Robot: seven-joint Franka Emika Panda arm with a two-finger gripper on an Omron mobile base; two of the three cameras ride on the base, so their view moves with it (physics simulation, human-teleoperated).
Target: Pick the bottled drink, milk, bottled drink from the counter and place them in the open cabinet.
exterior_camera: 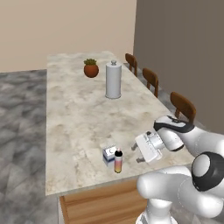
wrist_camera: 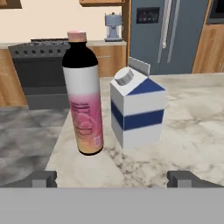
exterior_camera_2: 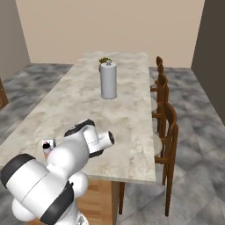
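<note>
While the pincer (wrist_camera: 112, 178) stands wide open and empty, the bottled drink (wrist_camera: 84, 94) and milk (wrist_camera: 138, 109) wait on the worktop (exterior_camera: 74, 113) just ahead of it, another bottled drink already gone.

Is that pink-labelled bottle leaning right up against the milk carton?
Apart. In the hand view, bare counter shows between the upright bottle and the milk carton.
</note>
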